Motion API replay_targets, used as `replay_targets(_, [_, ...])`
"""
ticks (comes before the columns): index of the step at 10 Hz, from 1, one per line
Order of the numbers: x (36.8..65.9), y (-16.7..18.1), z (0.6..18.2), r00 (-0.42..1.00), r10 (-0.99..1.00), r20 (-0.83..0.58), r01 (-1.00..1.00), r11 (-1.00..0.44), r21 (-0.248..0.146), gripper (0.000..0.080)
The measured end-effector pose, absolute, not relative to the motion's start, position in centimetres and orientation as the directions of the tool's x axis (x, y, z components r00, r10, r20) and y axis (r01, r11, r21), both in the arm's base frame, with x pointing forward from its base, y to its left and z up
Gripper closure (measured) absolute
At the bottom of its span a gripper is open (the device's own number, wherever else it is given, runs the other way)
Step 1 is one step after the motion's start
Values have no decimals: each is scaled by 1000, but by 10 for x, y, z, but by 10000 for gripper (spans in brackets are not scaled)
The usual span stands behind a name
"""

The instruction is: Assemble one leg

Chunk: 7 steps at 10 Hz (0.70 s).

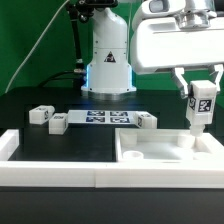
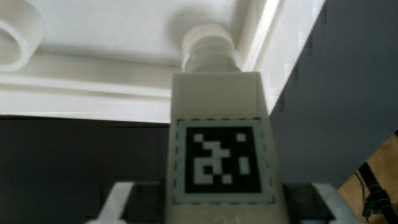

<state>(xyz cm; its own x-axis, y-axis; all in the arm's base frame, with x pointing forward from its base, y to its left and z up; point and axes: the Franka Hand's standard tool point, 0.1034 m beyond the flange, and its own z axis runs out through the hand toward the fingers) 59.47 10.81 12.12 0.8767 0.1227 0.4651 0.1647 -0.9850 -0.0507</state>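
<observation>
At the exterior view's left, two small tagged posts (image 1: 47,118) lie close together on the black counter (image 1: 60,145). A low white rail (image 1: 50,172) runs along the counter's near edge. Right of the posts, the marker board (image 1: 103,118) lies flat in front of the arm's white base (image 1: 108,62). Another tagged post (image 1: 146,121) rests just beside the board's right end.

Further right lies the large flat white tabletop (image 1: 160,152), with raised edges. At the exterior view's right, the leg (image 1: 201,108) stands upright over the tabletop's far corner. Its black-and-white tag faces the camera. The tool (image 1: 200,92) is clenched on the leg's upper part, one finger on each side.

In the wrist view the leg (image 2: 221,120) fills the middle, with its tag squarely visible. The fingers (image 2: 125,203) press against both of its sides. Its narrower round tip (image 2: 210,45) points at the tabletop (image 2: 107,90). From these frames I cannot tell whether that tip touches the tabletop or sits in a hole.
</observation>
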Motion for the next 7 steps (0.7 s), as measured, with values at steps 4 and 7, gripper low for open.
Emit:
replay_targets(4, [595, 105, 114, 830, 125, 544, 164, -986, -22, 509])
replay_targets(7, [612, 108, 103, 843, 130, 522, 171, -985, -30, 509])
